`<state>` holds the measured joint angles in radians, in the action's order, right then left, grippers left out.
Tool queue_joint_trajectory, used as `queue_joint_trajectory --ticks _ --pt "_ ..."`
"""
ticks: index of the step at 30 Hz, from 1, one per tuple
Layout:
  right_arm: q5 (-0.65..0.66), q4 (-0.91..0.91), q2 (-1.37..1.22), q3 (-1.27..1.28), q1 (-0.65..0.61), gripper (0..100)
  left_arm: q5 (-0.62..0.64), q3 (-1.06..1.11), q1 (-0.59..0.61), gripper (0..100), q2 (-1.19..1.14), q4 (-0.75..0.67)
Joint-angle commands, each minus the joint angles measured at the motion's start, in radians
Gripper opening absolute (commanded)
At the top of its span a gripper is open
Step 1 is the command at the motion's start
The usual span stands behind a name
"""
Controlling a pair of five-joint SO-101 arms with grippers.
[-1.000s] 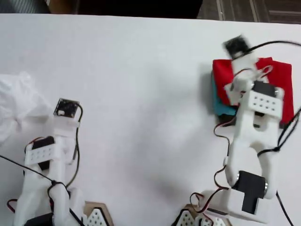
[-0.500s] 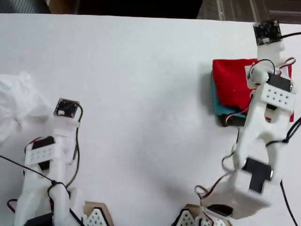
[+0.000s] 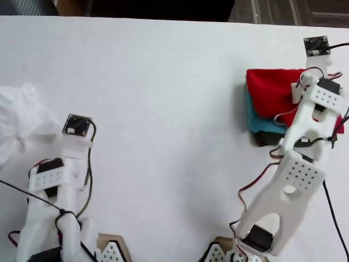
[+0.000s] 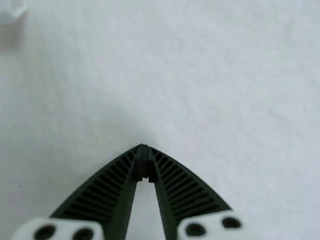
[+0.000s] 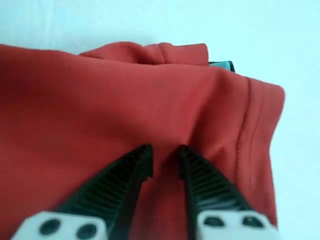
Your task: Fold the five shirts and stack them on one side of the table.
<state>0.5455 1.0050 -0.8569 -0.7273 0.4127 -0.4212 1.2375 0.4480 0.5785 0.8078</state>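
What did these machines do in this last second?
The right arm swung rightward and stretched farther over the red shirt, where the right tool now hangs. Nothing was grabbed or released. The left tool, the folded stack and the crumpled white shirt stayed put.

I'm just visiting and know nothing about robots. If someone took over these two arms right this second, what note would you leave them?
Left gripper: shut, empty, over bare table.
Right gripper: open by a narrow gap, tips at the red shirt; whether it pinches cloth is unclear.
Stack, on the right arm's side: red shirt on top, teal shirt under it, dark layer at the bottom.
Done: three layers visibly folded and stacked.
Left: the crumpled white shirt on the left arm's side needs folding and stacking.
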Motion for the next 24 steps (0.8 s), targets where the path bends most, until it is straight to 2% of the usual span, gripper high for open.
queue_joint_trajectory --ticks 1,5,10,13,14,17,24 --pt "-0.008 0.093 -0.059 -0.187 -0.019 11.1 0.008 -0.002 0.006 3 0.028 -0.017" --pt "-0.015 0.26 -0.054 -0.348 -0.019 10.9 0.008 -0.002 0.006 3 0.028 -0.017" --pt "-0.106 0.509 0.002 -0.577 -0.025 11.0 0.008 -0.002 0.008 3 0.028 -0.017" --pt "-0.127 0.71 0.051 -0.71 -0.085 11.1 0.008 -0.002 0.008 3 0.028 -0.017" --pt "-0.129 0.725 0.067 -0.724 -0.108 11.0 0.008 -0.002 0.008 3 0.028 -0.017" --pt "-0.121 0.719 0.113 -0.651 -0.131 11.1 0.009 -0.002 0.008 3 0.028 -0.017" --pt "-0.127 0.717 0.216 -0.284 -0.278 11.1 0.011 -0.021 0.011 3 0.034 -0.009"
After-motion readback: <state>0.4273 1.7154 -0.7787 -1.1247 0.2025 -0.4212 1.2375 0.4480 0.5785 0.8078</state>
